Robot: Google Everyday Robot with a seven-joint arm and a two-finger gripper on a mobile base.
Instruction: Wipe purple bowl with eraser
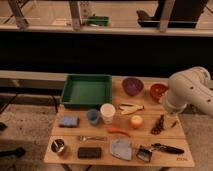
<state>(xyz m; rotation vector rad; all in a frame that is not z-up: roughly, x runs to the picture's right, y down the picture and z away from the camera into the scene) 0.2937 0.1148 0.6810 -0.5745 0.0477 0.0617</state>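
In the camera view, a wooden table [165,159] carries many things. The purple bowl [132,85] stands upright at the far edge, between the green tray [86,90] and the orange-red bowl [158,91]. The eraser [89,152] lies flat at the near edge, well apart from the purple bowl, between a metal cup [59,146] and a grey-blue cloth [121,149]. A blue sponge [68,121], a small blue cup [92,116] and a white cup [107,113] are in the middle row. The white arm [189,90] comes in from the right side. The gripper [169,121] points down over the right part of the table, near the orange-red bowl and far from the eraser. Whether the jaws are wide or narrow, I cannot tell.
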